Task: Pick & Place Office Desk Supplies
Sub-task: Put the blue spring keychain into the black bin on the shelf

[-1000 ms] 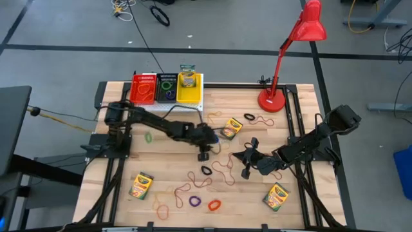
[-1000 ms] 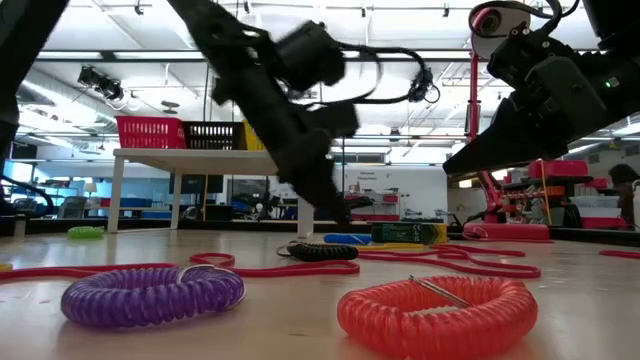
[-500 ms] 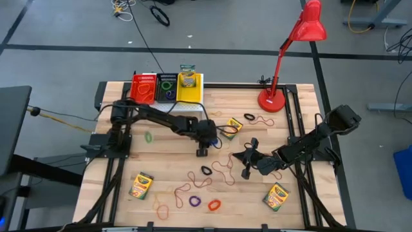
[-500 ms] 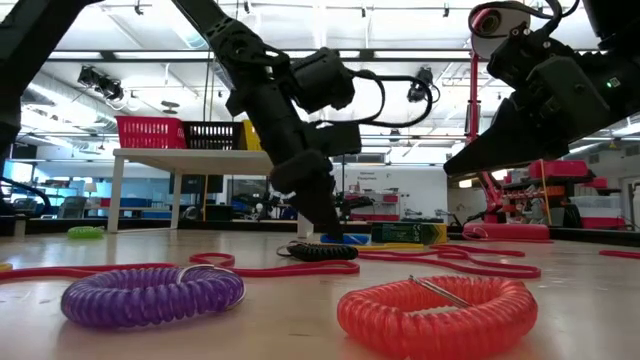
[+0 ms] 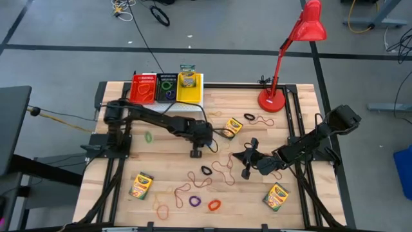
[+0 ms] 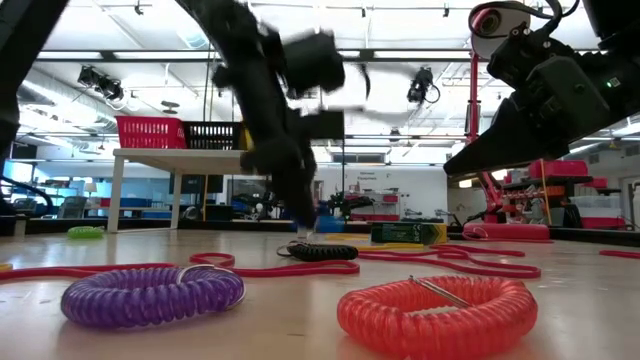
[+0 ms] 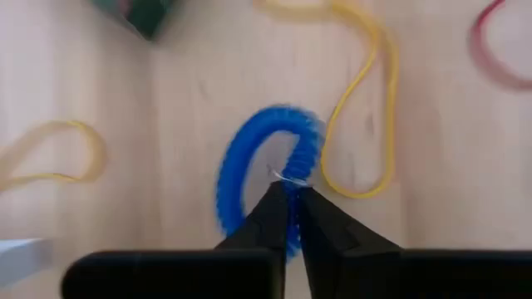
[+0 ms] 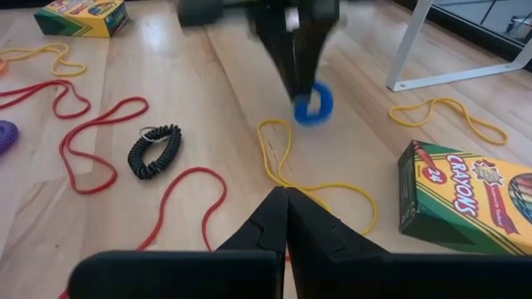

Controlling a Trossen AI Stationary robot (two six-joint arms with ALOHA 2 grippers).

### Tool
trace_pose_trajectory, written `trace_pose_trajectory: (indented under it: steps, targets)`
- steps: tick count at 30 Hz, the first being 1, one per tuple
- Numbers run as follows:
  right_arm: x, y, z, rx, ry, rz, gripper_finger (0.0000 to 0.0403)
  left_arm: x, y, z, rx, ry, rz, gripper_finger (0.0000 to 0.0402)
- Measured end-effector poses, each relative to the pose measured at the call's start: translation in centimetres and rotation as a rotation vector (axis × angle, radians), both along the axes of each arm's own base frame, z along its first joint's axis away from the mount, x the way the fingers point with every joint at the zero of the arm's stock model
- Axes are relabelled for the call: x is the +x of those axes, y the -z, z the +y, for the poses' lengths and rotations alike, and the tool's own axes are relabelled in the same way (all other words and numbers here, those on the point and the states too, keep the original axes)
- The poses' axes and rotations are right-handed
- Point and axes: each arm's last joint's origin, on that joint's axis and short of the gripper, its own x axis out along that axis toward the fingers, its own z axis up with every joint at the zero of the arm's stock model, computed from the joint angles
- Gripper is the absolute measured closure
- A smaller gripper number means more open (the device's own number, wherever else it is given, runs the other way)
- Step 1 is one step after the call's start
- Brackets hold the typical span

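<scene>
A robotics lab or workshop is shown. A wooden table (image 5: 174, 187) framed in black metal stands on a grey concrete floor (image 5: 225, 26) strewn with cables (image 5: 138, 26). Behind it, a large open hall with ceiling strip lights (image 6: 400, 20), white workbenches (image 6: 180, 160) and shelving is seen.

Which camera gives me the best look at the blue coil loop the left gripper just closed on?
The left wrist view: the blue coil loop fills the middle, with the left gripper shut on its rim. The right wrist view shows the loop smaller, under that gripper. In the high and low views I cannot make it out.
</scene>
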Motion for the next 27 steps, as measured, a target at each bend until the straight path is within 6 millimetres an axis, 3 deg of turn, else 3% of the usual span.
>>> trace_pose_trajectory:
  steps: [9,13,19,27]
  targets:
    - [0.0,0.0,0.0,-0.002,0.0,0.004,0.0394,-5.6,-9.6,-4.2,-0.025,0.002,-0.072,0.0381]
    - [0.0,0.0,0.0,-0.002,0.0,0.004,0.0394,-8.6,-13.7,-4.4,0.002,-0.094,-0.204,0.0384]
    - [0.0,0.0,0.0,-0.003,0.001,0.004,0.0394,-12.8,-17.9,-1.1,0.085,-0.346,-0.339,0.0383]
    - [0.0,0.0,0.0,0.0,0.001,0.0,0.0394,-16.8,-19.3,6.4,0.169,-0.676,-0.321,0.0384]
